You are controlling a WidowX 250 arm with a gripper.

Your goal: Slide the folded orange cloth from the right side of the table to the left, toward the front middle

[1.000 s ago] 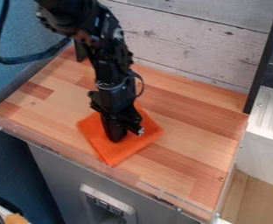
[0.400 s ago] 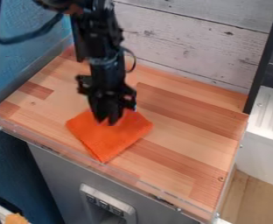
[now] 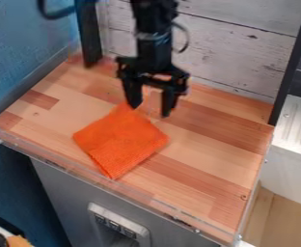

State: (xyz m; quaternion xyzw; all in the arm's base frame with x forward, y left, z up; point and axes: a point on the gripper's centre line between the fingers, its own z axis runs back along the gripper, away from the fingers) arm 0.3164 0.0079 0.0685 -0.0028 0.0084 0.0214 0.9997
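**Fingers parted by the cloth's far corner**

In the camera view, my gripper (image 3: 150, 111) hangs with its two fingers spread and nothing between them: I have released. The orange cloth (image 3: 121, 140) lies on the wooden counter (image 3: 211, 144), left of the middle and turned so that one corner points at the white plank wall (image 3: 230, 48). One of my fingertips overlaps that corner in the view; whether it touches the fabric, I cannot tell.

I judge the step in hand to be getting clear of the cloth. To do it well, I should keep my fingers wide and rise straight up before any sideways travel. Brushing the far corner could drag the cloth or curl its edge, so that fingertip needs the most care.

A second ago I was down over the cloth's middle, my fingertips close together. Since then I have drawn back toward the wall and opened wide. The cloth slid slightly toward the view's left between the first two frames, and has stayed in place since the second.
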